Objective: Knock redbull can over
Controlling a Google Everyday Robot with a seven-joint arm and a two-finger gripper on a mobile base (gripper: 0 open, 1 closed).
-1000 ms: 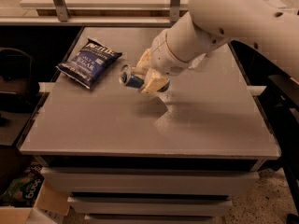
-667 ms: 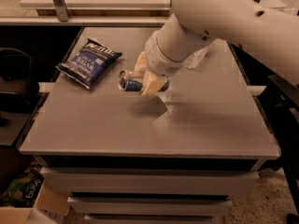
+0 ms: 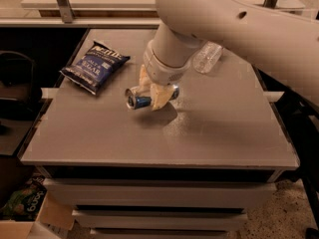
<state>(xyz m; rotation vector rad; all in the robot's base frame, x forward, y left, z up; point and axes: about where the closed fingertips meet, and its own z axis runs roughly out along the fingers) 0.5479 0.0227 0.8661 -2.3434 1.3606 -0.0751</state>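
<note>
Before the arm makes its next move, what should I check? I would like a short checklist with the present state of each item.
1. The redbull can is on its side, not upright: ok.
2. The can rests with its weight on the table, not hanging in the gripper: cannot tell.
3. The gripper is at the can, near the table's middle, and the can is far from every table edge: ok.
4. The chip bag lies apart from the can, to the left of it: ok.
5. The water bottle lies apart from the can, behind the arm: ok.
</note>
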